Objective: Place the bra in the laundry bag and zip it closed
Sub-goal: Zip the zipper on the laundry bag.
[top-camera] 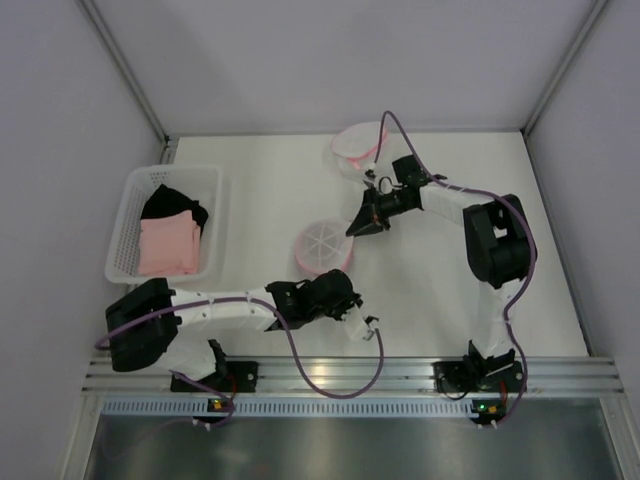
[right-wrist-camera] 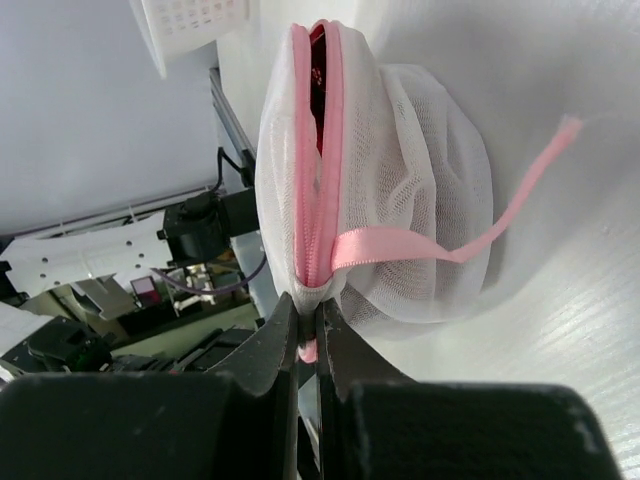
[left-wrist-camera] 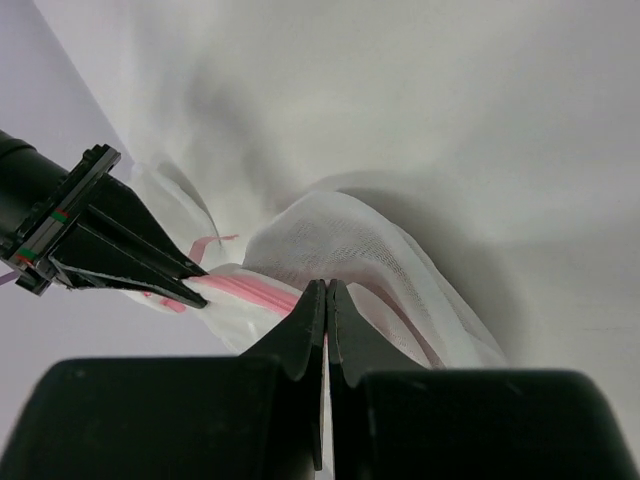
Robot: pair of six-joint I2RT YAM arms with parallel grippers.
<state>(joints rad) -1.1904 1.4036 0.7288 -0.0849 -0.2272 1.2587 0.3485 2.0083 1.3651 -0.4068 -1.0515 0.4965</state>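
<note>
The laundry bag (top-camera: 324, 246), a round white mesh pouch with a pink zipper (right-wrist-camera: 318, 170), is mid-table. The zipper gapes at its far end, where a dark red bit of the bra (right-wrist-camera: 317, 58) shows inside. My right gripper (right-wrist-camera: 308, 305) is shut on the bag's near end, right at the zipper's foot, with a pink tab between the jaws. A pink ribbon loop (right-wrist-camera: 470, 240) hangs off that end. My left gripper (left-wrist-camera: 327, 286) is shut on the mesh at the bag's other side. The right gripper's fingers (left-wrist-camera: 150, 270) show in that view, pinching the pink seam.
A white basket (top-camera: 215, 225) at the left holds black and pink clothes (top-camera: 168, 245). A second white mesh pouch (top-camera: 357, 148) lies at the back, behind my right arm. Grey walls close in on the table at the left, right and back.
</note>
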